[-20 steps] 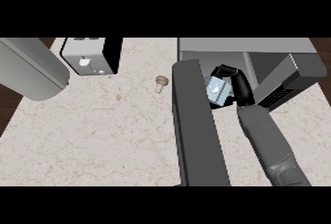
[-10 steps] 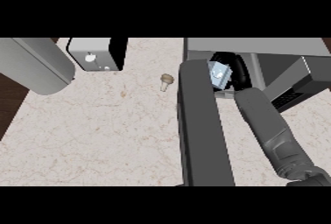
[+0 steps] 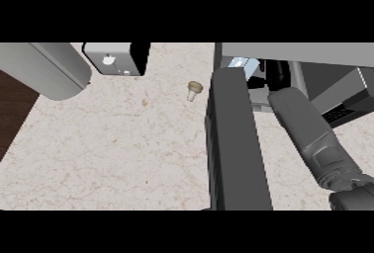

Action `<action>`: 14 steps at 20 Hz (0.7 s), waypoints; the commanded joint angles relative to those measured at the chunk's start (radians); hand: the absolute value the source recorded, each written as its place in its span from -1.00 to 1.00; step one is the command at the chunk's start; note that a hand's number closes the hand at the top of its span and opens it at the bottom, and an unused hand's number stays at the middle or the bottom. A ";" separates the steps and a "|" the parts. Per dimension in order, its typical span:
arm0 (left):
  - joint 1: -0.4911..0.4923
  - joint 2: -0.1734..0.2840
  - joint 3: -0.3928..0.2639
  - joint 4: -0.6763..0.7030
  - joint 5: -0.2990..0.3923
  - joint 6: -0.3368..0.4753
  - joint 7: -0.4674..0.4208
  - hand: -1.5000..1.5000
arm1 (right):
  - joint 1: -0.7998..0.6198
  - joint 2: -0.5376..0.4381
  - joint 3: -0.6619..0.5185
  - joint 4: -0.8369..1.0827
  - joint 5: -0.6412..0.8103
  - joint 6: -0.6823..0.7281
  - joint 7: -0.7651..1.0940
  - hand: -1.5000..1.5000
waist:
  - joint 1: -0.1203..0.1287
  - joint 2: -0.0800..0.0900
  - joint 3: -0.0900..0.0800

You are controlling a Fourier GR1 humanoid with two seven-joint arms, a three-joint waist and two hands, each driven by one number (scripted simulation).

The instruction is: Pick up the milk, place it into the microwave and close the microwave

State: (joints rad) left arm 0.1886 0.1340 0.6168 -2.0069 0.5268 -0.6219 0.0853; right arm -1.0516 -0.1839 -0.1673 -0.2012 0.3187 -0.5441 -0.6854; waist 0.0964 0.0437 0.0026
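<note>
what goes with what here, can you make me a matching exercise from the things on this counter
Things:
1. milk carton
2. mushroom
3. microwave door
4. toaster

Places or states:
a. lying on bare counter, left of the door
b. swung open, seen edge-on
c. at the counter's back edge, upper left
d. inside the microwave

Pairs: 1-d, 2-a, 3-b, 4-c
</note>
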 commanded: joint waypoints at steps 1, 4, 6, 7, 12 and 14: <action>-0.046 0.018 -0.004 0.018 -0.002 0.009 -0.005 -1.00 | -0.020 -0.024 0.021 0.033 0.043 -0.091 -0.019 1.00 | 0.018 0.013 0.000; -0.053 0.013 -0.021 0.035 -0.024 0.015 0.009 -1.00 | -0.038 -0.027 0.022 0.048 0.054 -0.138 -0.017 1.00 | 0.028 0.018 0.001; -0.034 0.007 -0.020 0.030 -0.016 -0.006 -0.004 -1.00 | -0.019 -0.060 0.029 0.064 0.069 -0.157 -0.032 1.00 | 0.032 0.015 0.001; -0.059 0.007 -0.022 0.041 -0.026 0.005 -0.012 -1.00 | 0.003 -0.063 0.039 0.070 0.083 -0.199 -0.042 1.00 | 0.035 0.027 0.001; -0.082 0.013 -0.039 0.041 -0.043 0.009 -0.005 -1.00 | -0.026 -0.110 0.037 0.132 0.096 -0.294 0.093 -1.00 | 0.049 0.030 0.001; -0.079 0.013 -0.038 0.040 -0.070 0.010 -0.010 -1.00 | 0.015 -0.146 0.053 0.197 0.119 -0.395 0.206 -1.00 | 0.045 0.040 -0.002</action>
State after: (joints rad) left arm 0.1186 0.1444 0.5844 -1.9640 0.4807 -0.6153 0.0771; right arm -1.0618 -0.2913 -0.1273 -0.0678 0.4129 -0.8014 -0.5833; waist 0.1366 0.0733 0.0021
